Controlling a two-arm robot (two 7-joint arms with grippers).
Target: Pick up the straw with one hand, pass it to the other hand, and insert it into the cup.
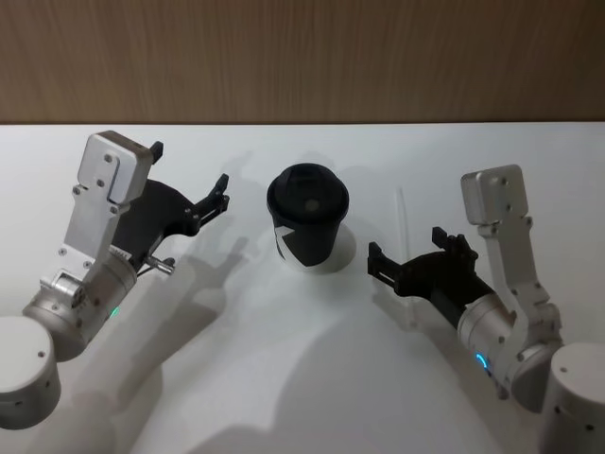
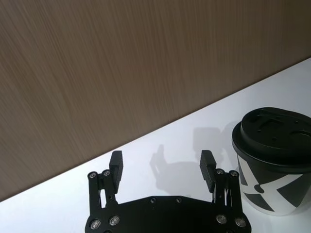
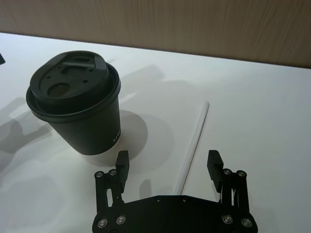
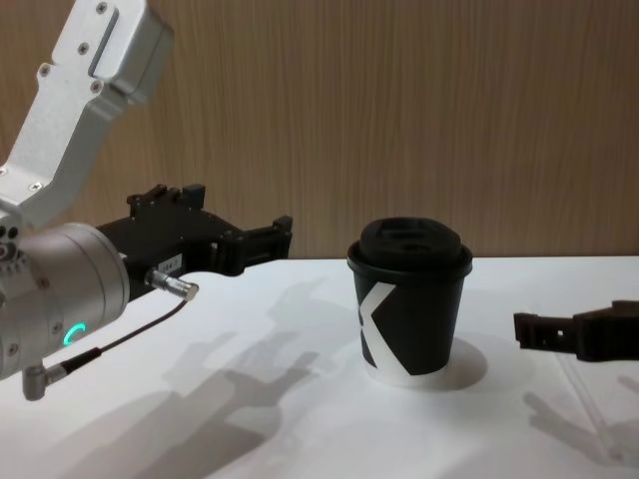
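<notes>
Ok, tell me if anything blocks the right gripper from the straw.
Nothing visible does. The right gripper is open, and the straw lies bare on the table, running into the gap between its fingers. The cup stands to one side, apart from the straw.

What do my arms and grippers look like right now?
The left arm and right arm are silver-grey metal, boxy links on round joints. The left gripper and right gripper are flat black plates with visible screws and short black jaws. A thin black cable runs by the left wrist.

The cup (image 3: 92, 127) is matt black paper under a plastic lid (image 3: 73, 83), the straw (image 3: 197, 131) translucent plastic, the wall (image 3: 194, 24) grained wood.
</notes>
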